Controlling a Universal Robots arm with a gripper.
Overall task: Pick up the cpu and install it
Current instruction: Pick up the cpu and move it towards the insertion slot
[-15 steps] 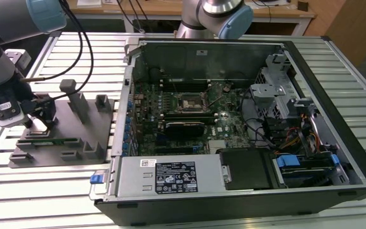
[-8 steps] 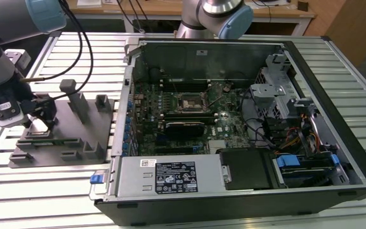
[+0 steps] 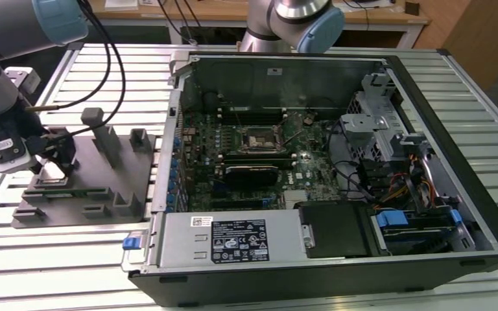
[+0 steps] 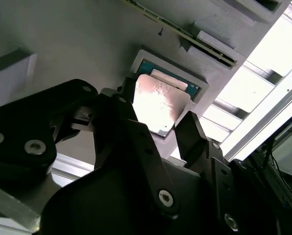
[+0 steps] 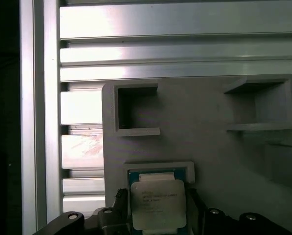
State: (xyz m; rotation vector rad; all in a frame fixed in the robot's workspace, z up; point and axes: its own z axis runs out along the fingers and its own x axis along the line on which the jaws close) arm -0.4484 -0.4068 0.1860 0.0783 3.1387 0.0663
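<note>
Tool (image 4: 159, 111) | fingers (image 4: 192, 133) open around cpu (image 4: 156, 98) | at gray holder (image 5: 209, 127) recess

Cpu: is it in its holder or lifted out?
In: the cpu sits within the square recess of the grey holder.

Open computer case (image 3: 275, 84) on slatted metal table (image 3: 59, 272), grey parts fixture (image 3: 102, 178) beside it
</note>
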